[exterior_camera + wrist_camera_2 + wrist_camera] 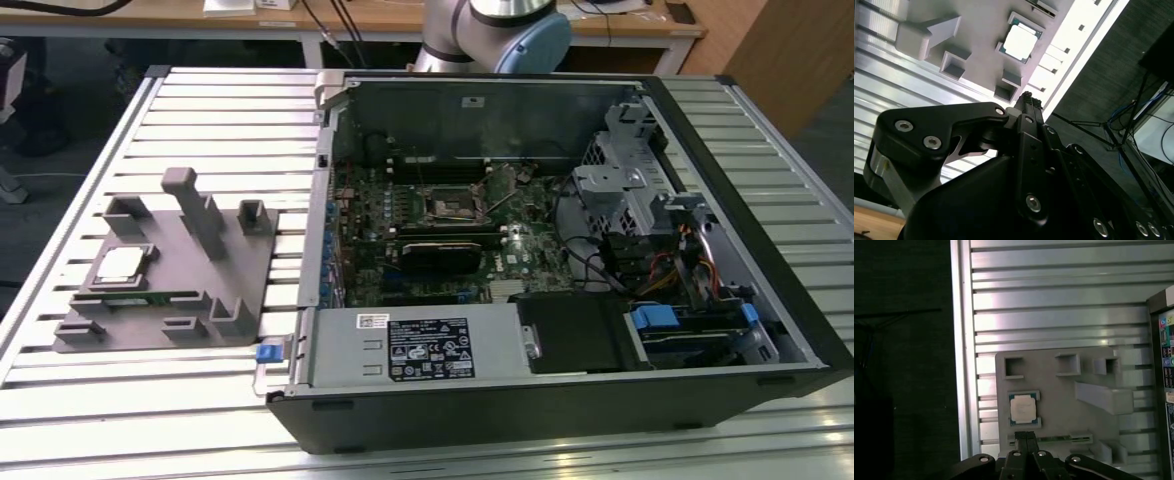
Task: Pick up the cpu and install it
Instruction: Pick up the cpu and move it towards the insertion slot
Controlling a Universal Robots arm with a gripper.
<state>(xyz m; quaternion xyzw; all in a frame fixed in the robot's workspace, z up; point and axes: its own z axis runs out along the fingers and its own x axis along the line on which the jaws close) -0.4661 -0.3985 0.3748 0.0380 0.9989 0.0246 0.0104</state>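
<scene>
The cpu (120, 265) is a small square chip with a shiny silver top. It lies flat in a recess of the grey holder plate (174, 300) at the exterior view's left. Both wrist views show the cpu (1022, 407) (1019, 42) from well above. My gripper (1026, 436) (1028, 97) hangs high over the plate's edge near the cpu, apart from it. Its two black fingers are pressed together with nothing between them. The black-framed socket (451, 203) sits on the green motherboard inside the open computer case (747, 330).
A long green memory stick (1054, 438) lies in a slot of the holder plate beside the cpu. Grey posts and blocks (200, 210) stand up from the plate. The case's power supply (414, 345) and drive cage (627, 170) flank the motherboard. The arm's base (494, 30) stands behind the case.
</scene>
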